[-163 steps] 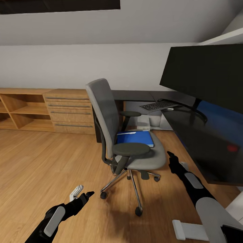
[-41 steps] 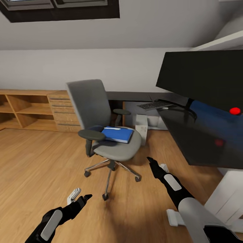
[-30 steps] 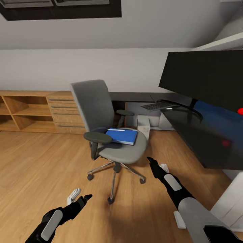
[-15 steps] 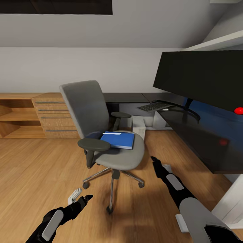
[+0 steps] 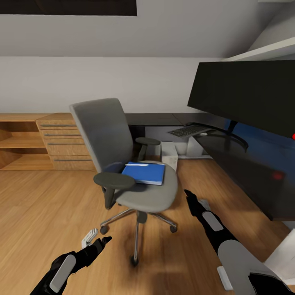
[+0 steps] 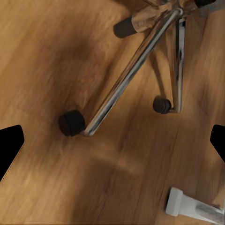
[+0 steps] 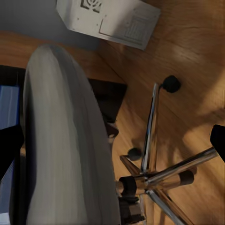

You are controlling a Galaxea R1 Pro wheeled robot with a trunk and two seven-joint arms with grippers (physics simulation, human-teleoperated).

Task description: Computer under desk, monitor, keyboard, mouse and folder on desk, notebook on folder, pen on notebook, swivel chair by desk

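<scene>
Head view, swivel chair (image 5: 135, 164): stands on the wood floor (image 5: 45, 205) just left of the desk (image 5: 254, 172), seat facing the camera.
Head view, folder (image 5: 144, 173): lies flat on the chair seat, ahead of both grippers.
Head view, left gripper (image 5: 98, 239): low over the floor, near the chair's front castor, fingers apart and empty.
Head view, right gripper (image 5: 191, 201): just right of the seat edge, apart from the folder; I cannot tell how its fingers stand here.
Head view, monitor (image 5: 250, 96): on the desk, keyboard (image 5: 189, 131) beyond it.
Head view, computer (image 5: 170, 153): on the floor behind the chair.
Left wrist view, chair base (image 6: 140, 65): chrome legs and castors ahead between spread black fingertips (image 6: 9, 150).
Right wrist view, seat (image 7: 65, 140): grey edge close ahead, a blue strip of the folder beside it, computer beyond; fingertips (image 7: 218, 140) wide, empty.
</scene>
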